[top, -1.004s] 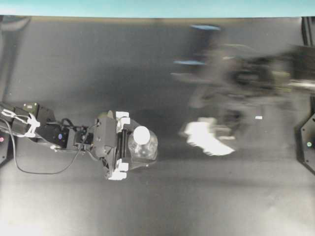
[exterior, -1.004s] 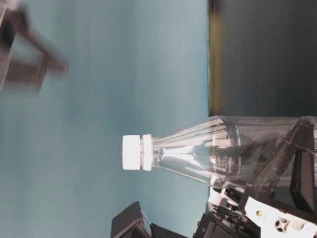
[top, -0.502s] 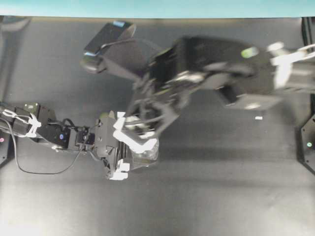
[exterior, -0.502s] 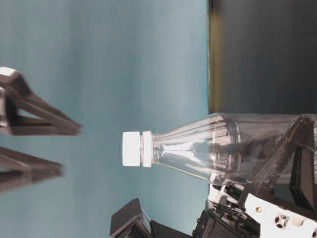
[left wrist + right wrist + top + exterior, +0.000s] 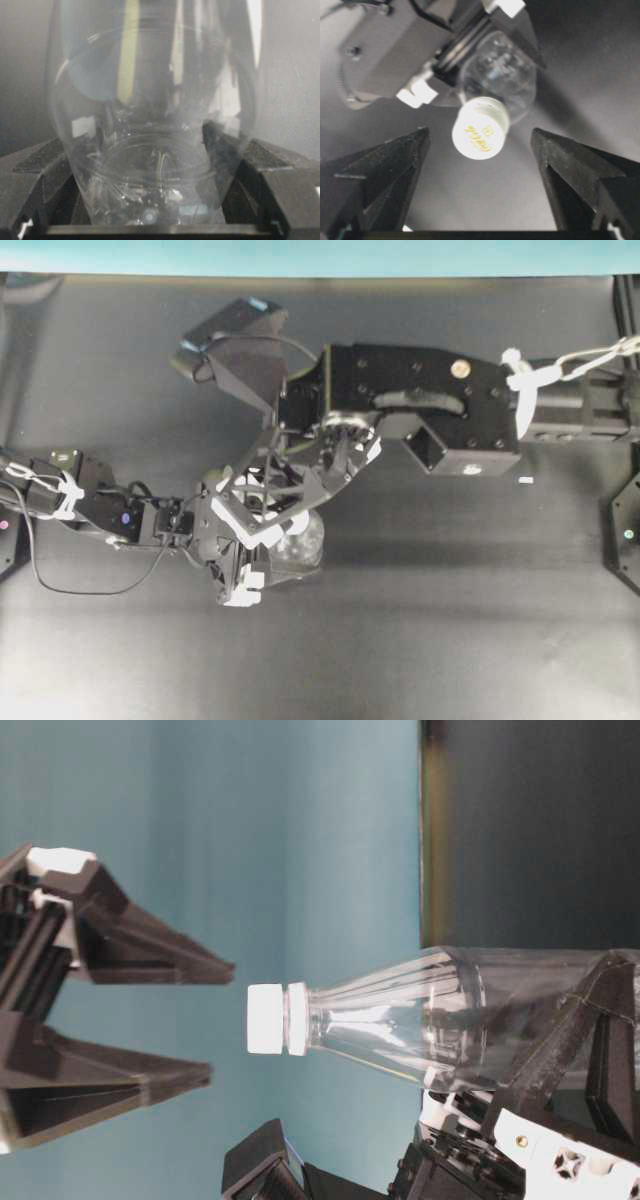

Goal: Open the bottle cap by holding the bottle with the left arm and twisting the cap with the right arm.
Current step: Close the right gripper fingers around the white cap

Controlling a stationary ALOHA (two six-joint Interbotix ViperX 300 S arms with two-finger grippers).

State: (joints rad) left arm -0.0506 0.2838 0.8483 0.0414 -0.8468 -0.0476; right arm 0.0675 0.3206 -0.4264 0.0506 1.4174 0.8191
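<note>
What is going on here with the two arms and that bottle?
The left gripper holds the clear plastic bottle upright by its lower body. The right gripper sits above the white bottle cap, jaws wide open on either side of it, short of it and not touching. The cap is still on; no twisting has begun.

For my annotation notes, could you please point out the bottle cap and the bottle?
bottle cap (image 5: 481, 128): right wrist view, on its printed top.
bottle (image 5: 420, 1025): table-level view, on its clear ribbed shoulder.
</note>
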